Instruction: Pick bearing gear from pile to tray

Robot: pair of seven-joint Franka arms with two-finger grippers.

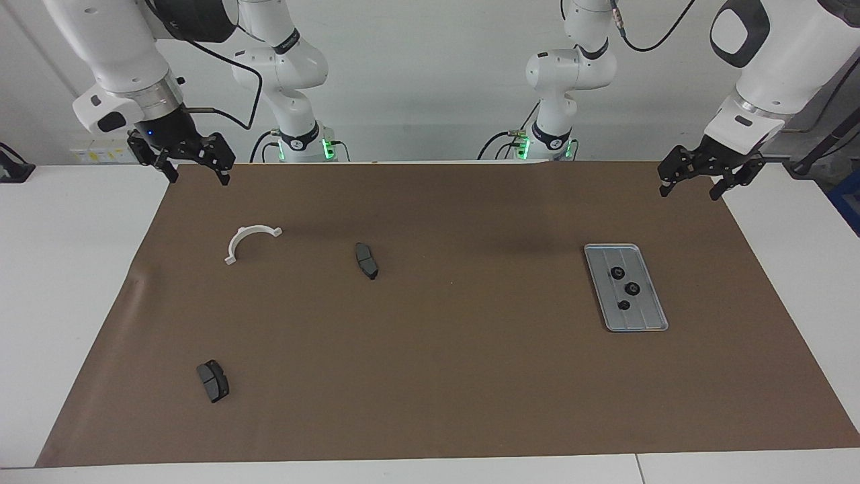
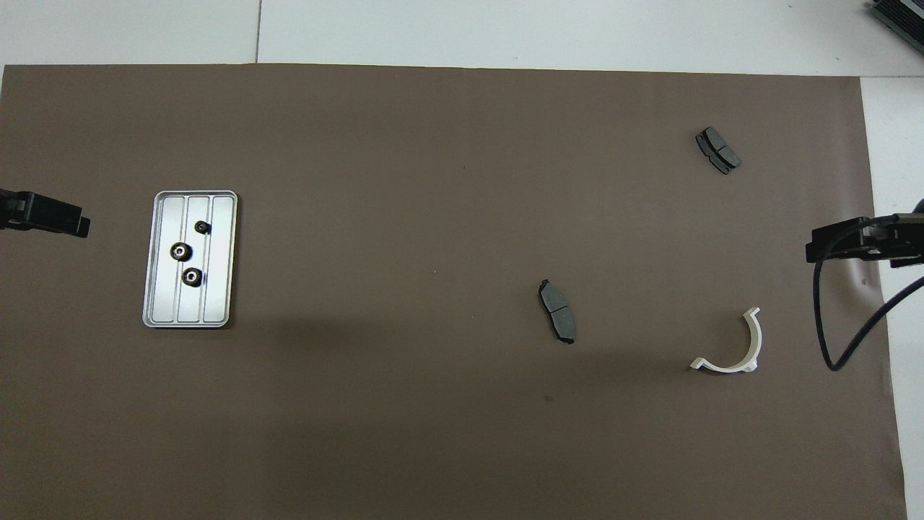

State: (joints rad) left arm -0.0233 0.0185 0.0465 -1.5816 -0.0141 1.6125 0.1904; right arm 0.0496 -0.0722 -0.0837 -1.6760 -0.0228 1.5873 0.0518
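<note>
White table (image 1: 60, 269) under a brown paper mat (image 1: 437, 376), plain white wall (image 1: 430, 81) above.

My tray (image 1: 655, 321) looks like brushed silver-grey metal, with a soft sheen on its raised rim and ridges. The three gears (image 1: 631, 288) lying in it are black and matt, each with a paler, shinier centre. Under everything I see a brown mat (image 1: 443, 376), matt and paper-like, with a faint crease near its edge. The two brake pads (image 1: 367, 261) show dull dark grey faces that look slightly grainy. The curved bracket (image 1: 246, 240) is smooth white plastic. My own arm shells are glossy white, and both my left gripper (image 1: 693, 181) and right gripper (image 1: 196, 172) are matt black.
</note>
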